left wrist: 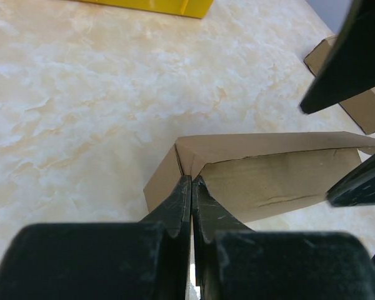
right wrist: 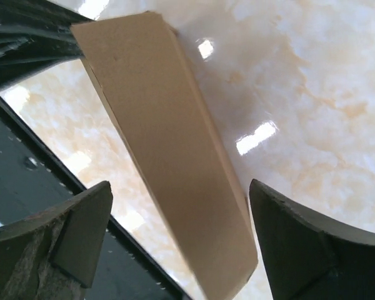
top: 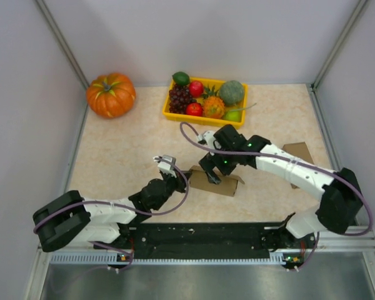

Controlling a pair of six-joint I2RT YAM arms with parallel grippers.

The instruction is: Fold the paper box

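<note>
Paper box (top: 220, 182) lies on the table (top: 112, 162) as a long, low shape of brown cardboard. 1 end is at the left gripper (top: 182, 173) and its middle sits between the fingers of the right gripper (top: 212, 172).

The left fingers (left wrist: 178, 206) are clenched tight together. Their tips press against the nearest corner of the box, where an end flap meets the long side. Whether any card is nipped between them cannot be told.

In the right wrist view the right fingers (right wrist: 81, 231) stand released and wide, 1 on each side of the box. A bare gap shows between each pad and the cardboard, so neither touches it. The left wrist view shows the same straddle: 1 dark right finger is beyond the box's top edge and the other is on the near side.

Beyond the right fingers and off to their right, a 2nd flat cardboard piece (top: 298, 152) lies on the table, apart from the box. Farther out, beyond both pairs of fingers, a yellow tray (top: 175, 116) holds fruit (top: 203, 100). A pumpkin (top: 111, 95) sits well beyond the left fingers and to their left, near the back corner.
</note>
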